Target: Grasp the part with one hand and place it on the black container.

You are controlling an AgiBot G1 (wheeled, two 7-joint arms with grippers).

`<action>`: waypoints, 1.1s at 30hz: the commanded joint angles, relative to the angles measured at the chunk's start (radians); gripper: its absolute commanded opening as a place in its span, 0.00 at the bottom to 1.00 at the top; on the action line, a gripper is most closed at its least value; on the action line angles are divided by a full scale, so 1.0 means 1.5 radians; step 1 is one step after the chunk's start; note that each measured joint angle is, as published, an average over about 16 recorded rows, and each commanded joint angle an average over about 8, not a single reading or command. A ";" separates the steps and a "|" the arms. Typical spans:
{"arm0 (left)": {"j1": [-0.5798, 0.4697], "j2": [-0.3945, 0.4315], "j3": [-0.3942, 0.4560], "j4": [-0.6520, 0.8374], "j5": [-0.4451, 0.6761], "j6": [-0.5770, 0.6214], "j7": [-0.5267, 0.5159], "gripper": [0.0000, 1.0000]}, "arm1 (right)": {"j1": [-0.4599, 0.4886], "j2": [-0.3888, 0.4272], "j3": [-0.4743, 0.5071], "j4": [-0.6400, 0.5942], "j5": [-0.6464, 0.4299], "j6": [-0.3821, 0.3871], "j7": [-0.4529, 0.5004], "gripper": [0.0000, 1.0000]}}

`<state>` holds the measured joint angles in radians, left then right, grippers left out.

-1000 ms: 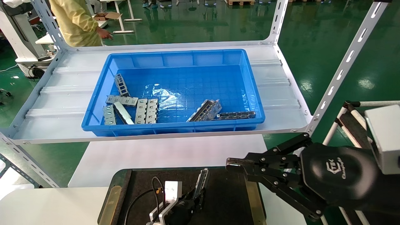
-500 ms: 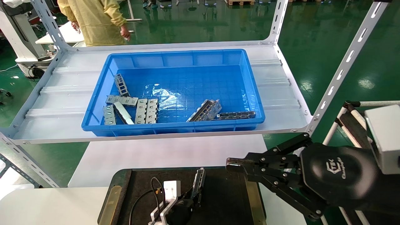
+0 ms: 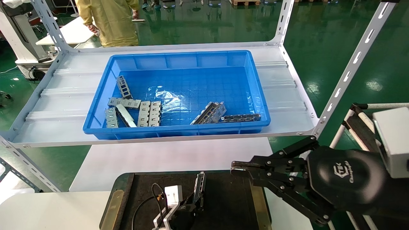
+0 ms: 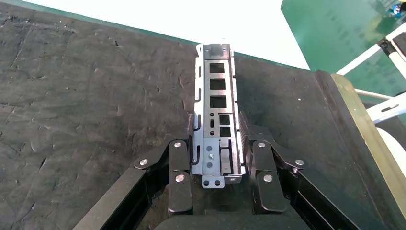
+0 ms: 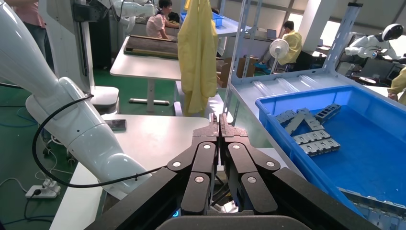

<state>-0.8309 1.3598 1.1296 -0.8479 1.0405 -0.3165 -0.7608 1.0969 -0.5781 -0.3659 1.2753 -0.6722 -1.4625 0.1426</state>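
Note:
The part (image 3: 200,184), a narrow silver-grey slotted channel bar, is held by its near end in my left gripper (image 3: 195,200) low over the black container (image 3: 230,204) at the bottom centre. In the left wrist view the part (image 4: 218,96) lies lengthwise between the fingers (image 4: 178,158), which press both its sides, over the dark felt of the container (image 4: 72,96). I cannot tell whether the part touches the felt. My right gripper (image 3: 235,167) is shut and empty, hovering at the container's far right corner; it also shows in the right wrist view (image 5: 219,120).
A large blue bin (image 3: 179,131) on the white shelf (image 3: 57,105) holds several flat silver plates (image 3: 149,113), another channel bar (image 3: 209,113) and a dark chain-like strip (image 3: 241,118). Slanted shelf posts (image 3: 348,73) stand at the right. A person in yellow (image 3: 111,19) stands behind.
My left gripper has shifted slightly left with the part still in it. The person in yellow has walked to the right. The right arm has not moved.

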 commanded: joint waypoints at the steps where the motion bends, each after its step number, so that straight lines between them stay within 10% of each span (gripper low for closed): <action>1: -0.004 0.000 0.014 0.000 -0.023 -0.011 0.005 1.00 | 0.000 0.000 0.000 0.000 0.000 0.000 0.000 1.00; 21: -0.059 -0.002 0.154 -0.083 -0.339 -0.169 0.165 1.00 | 0.000 0.000 0.000 0.000 0.000 0.000 0.000 1.00; 33: -0.072 -0.008 0.163 -0.133 -0.322 -0.200 0.141 1.00 | 0.000 0.000 0.000 0.000 0.000 0.000 0.000 1.00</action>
<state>-0.9370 1.3485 1.3734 -1.0432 0.5630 -0.6131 -0.5512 1.0970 -0.5780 -0.3663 1.2753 -0.6719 -1.4623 0.1423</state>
